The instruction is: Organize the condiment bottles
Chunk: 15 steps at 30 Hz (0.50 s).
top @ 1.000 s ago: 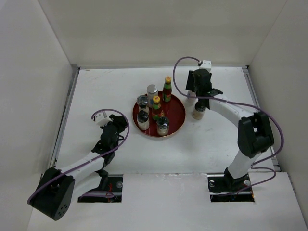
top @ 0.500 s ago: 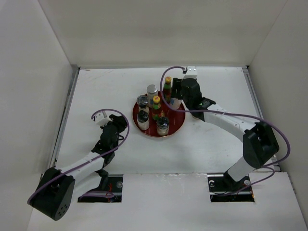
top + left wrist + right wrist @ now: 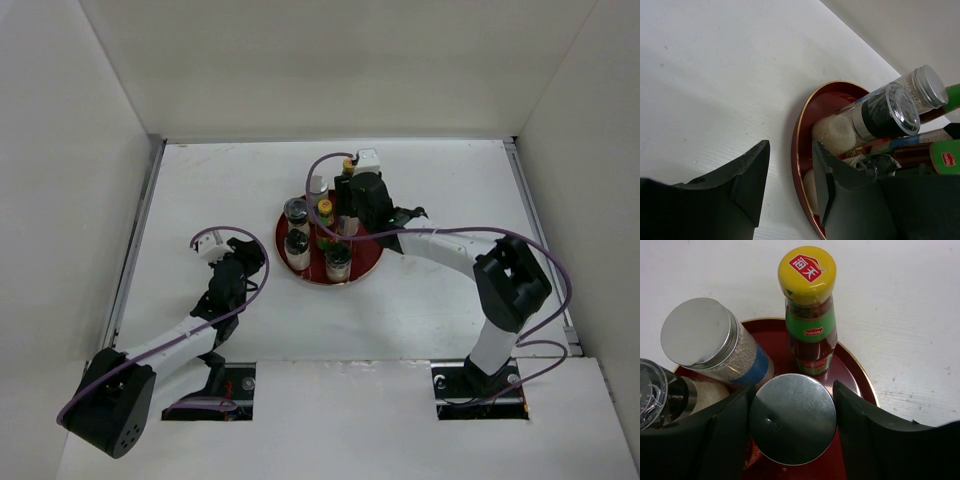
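Nearest, the left end effector (image 3: 789, 167) sits low over the white desk (image 3: 715, 75), narrowly parted and empty, near the red tray (image 3: 854, 376). Over the tray, the right end effector (image 3: 790, 402) grips a silver-topped shaker (image 3: 792, 427). Beyond it stand a second shaker (image 3: 705, 340) and a yellow-capped sauce bottle (image 3: 807, 305).

Right wrist view: the sauce bottle (image 3: 809, 315) is showing a yellow cap (image 3: 807, 270) that is carrying a red emblem with two white Chinese characters, reading 海天. Its green neck label (image 3: 812, 329) is bearing a small red oval with "haday" in white letters.

Left wrist view: a green label (image 3: 947, 159) at the right edge is showing the same kind of red oval; white lettering is starting "hada", the end not legible.

Nothing else is reading legibly.
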Motion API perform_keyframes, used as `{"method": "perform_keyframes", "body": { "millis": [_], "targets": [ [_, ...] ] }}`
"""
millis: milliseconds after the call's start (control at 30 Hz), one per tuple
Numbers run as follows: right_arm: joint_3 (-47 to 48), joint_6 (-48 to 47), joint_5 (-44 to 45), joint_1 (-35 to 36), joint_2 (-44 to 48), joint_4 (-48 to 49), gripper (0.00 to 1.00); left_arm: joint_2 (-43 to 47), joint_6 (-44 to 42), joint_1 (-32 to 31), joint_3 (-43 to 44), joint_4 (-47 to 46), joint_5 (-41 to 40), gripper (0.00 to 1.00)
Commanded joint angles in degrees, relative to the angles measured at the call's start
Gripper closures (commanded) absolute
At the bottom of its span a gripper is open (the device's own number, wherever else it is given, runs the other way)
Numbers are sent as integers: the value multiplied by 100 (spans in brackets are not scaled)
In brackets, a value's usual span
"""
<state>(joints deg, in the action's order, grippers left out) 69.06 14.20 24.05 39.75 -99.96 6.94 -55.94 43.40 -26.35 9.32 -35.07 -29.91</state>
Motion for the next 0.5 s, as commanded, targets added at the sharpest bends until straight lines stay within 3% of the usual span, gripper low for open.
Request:
{"method": "perform_keyframes", "body": {
  "millis": [0,100,167,467],
  "targets": [
    [372,-57,152,55,-67,712,40,13,55,2,70,-316,38,63],
    [363,-31,170,64,-32,677,23,83,29,-32,70,-316,3,63],
    [328,-66,179,73,99,616,18,110,20,-41,61,-316,-32,62],
    [-620,48,730,-164,1557,379,11,49,64,20,52,-316,-15,56]
  ]
}}
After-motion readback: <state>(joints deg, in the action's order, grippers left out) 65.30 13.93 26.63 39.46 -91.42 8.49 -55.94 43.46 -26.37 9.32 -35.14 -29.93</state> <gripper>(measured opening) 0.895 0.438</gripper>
